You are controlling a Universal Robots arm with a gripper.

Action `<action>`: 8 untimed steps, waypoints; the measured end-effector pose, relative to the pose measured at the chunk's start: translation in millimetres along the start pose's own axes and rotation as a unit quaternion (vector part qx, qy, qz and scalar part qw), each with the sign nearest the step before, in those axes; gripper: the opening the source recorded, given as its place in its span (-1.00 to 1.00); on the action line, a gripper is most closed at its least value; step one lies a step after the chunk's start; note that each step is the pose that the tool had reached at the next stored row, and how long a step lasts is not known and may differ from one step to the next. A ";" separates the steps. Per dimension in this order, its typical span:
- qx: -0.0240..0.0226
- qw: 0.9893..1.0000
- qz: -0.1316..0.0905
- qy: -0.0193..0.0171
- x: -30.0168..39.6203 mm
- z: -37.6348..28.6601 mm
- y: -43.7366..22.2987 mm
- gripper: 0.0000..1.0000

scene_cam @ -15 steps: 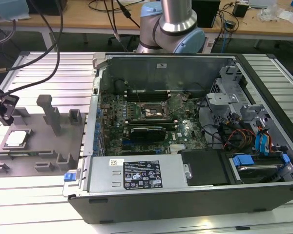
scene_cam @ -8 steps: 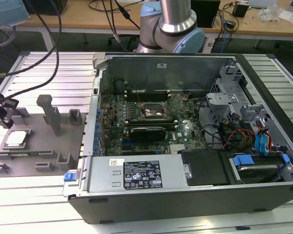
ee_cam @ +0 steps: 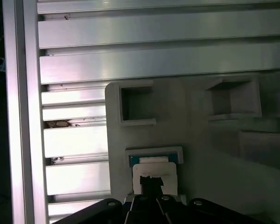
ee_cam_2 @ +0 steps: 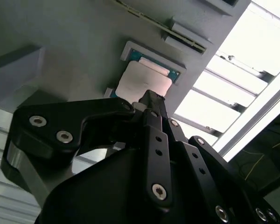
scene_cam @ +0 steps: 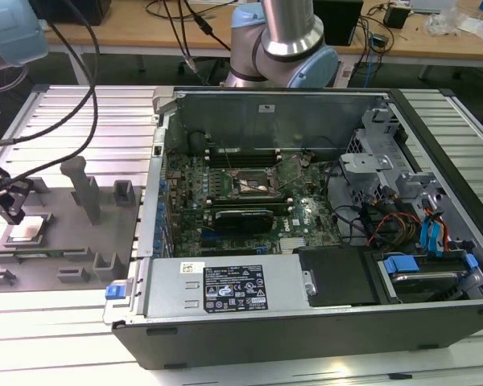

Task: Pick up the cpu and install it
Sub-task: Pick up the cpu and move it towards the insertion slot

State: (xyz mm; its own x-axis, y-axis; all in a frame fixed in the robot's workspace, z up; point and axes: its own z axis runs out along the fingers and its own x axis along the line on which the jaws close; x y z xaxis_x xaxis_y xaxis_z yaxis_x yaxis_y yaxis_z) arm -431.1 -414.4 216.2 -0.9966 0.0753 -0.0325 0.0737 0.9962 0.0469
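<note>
Nearest the exterior view's camera lies the open computer case [scene_cam: 306,330], its near wall towards the lens and a labelled metal box [scene_cam: 225,289] inside along that wall. Farther in sits the green board [scene_cam: 306,211], with the socket [scene_cam: 253,183] towards the case's far wall. The case rests on a slatted metal counter [scene_cam: 80,121]. On the exterior view's left, well apart from the socket, a grey plate [scene_cam: 52,275] lies on the counter just beside the case and carries grey blocks: an upright post [scene_cam: 84,185] and a square cup [scene_cam: 122,193] among them. The cpu [scene_cam: 28,231] lies flat in a shallow seat at the plate's left part, pale metal top up. In both wrist views the cpu [ee_cam_2: 144,81] [ee_cam: 154,169] shows a blue-green edge round it. The claw [scene_cam: 12,207] hangs at the exterior view's far left, directly over the cpu. In both wrist views the claw [ee_cam_2: 150,99] [ee_cam: 151,183] has its black fingers drawn together, tips meeting over the cpu's top and gripping nothing; I cannot tell whether the tips touch the chip. The arm's base [scene_cam: 282,40] stands beyond the case's far wall, and black cables [scene_cam: 64,56] loop down over the counter on the left.
</note>
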 end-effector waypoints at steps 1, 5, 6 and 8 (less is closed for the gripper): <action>0.000 1.000 0.000 0.000 -1.9 2.5 -0.1 -0.79; 0.000 1.000 0.000 0.000 -6.5 7.9 0.0 -0.79; 0.000 1.000 0.000 0.000 -6.4 9.1 0.0 -0.79; 0.000 1.000 0.000 0.000 -6.4 9.7 -0.1 -0.79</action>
State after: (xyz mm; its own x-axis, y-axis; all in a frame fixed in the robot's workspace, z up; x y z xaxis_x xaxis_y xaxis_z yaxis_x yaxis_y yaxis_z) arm -424.3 -414.6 206.8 -0.9966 0.0754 -0.0322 0.0739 0.9962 0.0468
